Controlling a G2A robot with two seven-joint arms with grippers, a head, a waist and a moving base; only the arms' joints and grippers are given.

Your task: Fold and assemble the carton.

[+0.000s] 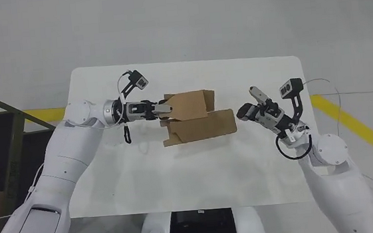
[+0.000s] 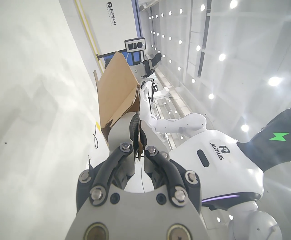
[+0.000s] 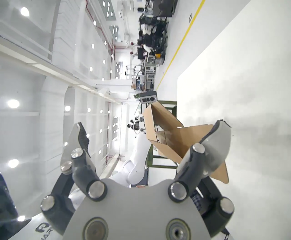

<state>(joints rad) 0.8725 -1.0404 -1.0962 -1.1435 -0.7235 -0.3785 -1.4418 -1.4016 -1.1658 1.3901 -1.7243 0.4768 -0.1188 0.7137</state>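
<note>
table (image 1: pixel 112 183): carton at its centre | carton (image 1: pixel 196 115): half-opened, lying 9-to-3 | left gripper (image 1: pixel 164 109): at the carton's 9 o'clock end, pinching its cardboard edge, probably anchoring it | right gripper (image 1: pixel 247 103): just off the 3 o'clock end, spread wide, touching nothing, seemingly free for folding.

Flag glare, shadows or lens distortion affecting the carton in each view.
Top view: even light, carton casts barely any shadow on the table. Left wrist view: ceiling lamps flare, straight lines bow. Right wrist view: same bowing, lamp glare clear of the carton.
</note>
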